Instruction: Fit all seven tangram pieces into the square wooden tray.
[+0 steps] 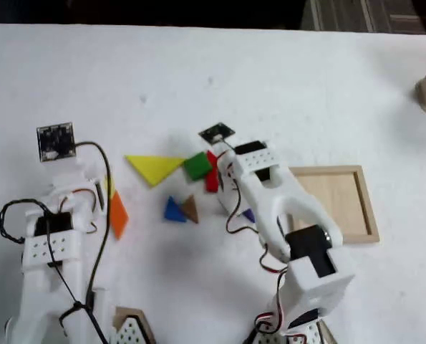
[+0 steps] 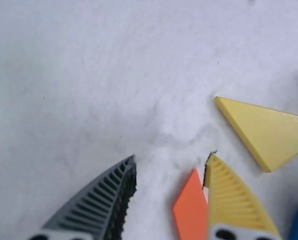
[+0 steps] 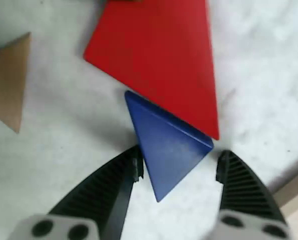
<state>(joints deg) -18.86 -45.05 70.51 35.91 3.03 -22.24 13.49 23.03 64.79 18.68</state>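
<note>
R arm (image 1: 284, 208) is bent low beside the square wooden tray (image 1: 369, 208). R gripper (image 3: 179, 157) is spread round the small blue triangle (image 3: 169, 145), which lies on the table touching the big red triangle (image 3: 159, 55). L gripper (image 2: 171, 159) is spread, tips down by the flat orange piece (image 2: 191, 210).

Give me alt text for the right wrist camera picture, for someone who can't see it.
The open end effector straddles a blue triangle on the white table. The blue triangle lies against a larger red triangle; a brown triangle sits apart.
</note>
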